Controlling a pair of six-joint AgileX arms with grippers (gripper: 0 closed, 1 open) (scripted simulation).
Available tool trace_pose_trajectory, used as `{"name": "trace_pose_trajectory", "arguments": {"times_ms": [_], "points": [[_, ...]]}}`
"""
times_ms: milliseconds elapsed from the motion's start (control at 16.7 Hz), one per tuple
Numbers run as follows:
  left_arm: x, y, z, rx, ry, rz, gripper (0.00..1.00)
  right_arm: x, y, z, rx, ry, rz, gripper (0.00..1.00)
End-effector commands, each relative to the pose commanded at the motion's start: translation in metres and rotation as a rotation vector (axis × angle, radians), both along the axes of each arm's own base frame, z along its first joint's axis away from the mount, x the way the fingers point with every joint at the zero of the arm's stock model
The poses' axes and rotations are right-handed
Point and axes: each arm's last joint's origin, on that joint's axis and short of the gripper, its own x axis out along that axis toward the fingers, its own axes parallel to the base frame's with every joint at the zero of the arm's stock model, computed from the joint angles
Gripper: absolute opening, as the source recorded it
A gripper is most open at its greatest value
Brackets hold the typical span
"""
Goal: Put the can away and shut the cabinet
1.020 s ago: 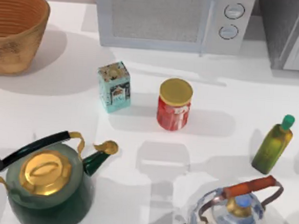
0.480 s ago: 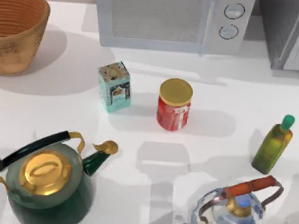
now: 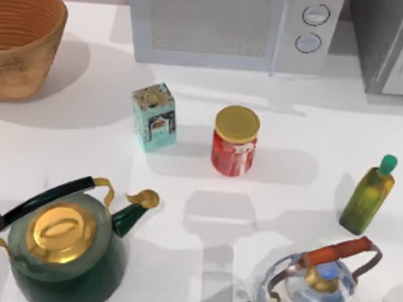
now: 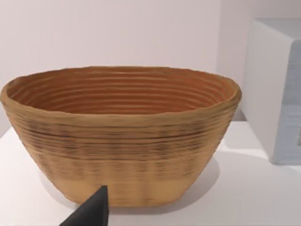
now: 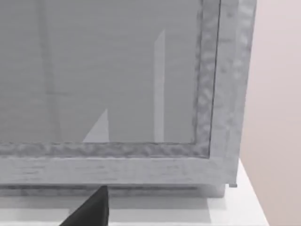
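Jaws: state cannot be told on either arm. You see one dark fingertip of the left gripper (image 4: 91,209) in the left wrist view and one of the right gripper (image 5: 91,207) in the right wrist view, never a pair.

Can (image 3: 235,140): one. Red body, gold lid, upright near the table's middle, well apart from both grippers and touched by neither. Judged light and rigid; the smooth round wall may slip, so take it across the body below the lid, jaws level, from the side.

Cabinet (image 5: 141,94): one. Grey speckled box with a pale framed door, straight ahead of the right fingertip and close to it; also at the top view's right corner (image 3: 392,47). Whether the door is ajar cannot be told.

Other stock, for you to steer round:
- Basket (image 4: 120,136): one, just ahead of the left fingertip.
- Microwave (image 3: 231,25): one.
- Carton (image 3: 154,116): one, beside the can.
- Bottle (image 3: 368,195): one.
- Kettles: two, green (image 3: 63,248) and patterned (image 3: 320,287).
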Motion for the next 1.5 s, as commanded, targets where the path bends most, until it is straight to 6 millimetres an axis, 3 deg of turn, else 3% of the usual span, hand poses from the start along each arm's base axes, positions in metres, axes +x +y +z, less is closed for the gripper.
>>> {"name": "trace_pose_trajectory", "arguments": {"times_ms": [360,660,900,1080,1320,1500], "points": [[0.0,0.0,0.0,0.0,0.0,0.0,1.0,0.003,-0.005,0.005,0.001,0.002,-0.001,1.0],[0.0,0.0,0.0,0.0,0.0,0.0,1.0,0.018,-0.047,0.048,0.003,0.004,-0.009,1.0],[0.0,0.0,0.0,0.0,0.0,0.0,1.0,0.029,-0.08,0.114,0.026,0.014,-0.013,1.0],[0.0,0.0,0.0,0.0,0.0,0.0,1.0,0.031,-0.087,0.178,0.043,0.023,-0.016,1.0],[0.0,0.0,0.0,0.0,0.0,0.0,1.0,0.024,-0.06,0.267,0.044,0.024,-0.012,1.0],[0.0,0.0,0.0,0.0,0.0,0.0,1.0,0.012,-0.027,0.318,0.026,0.014,-0.004,1.0]]}}
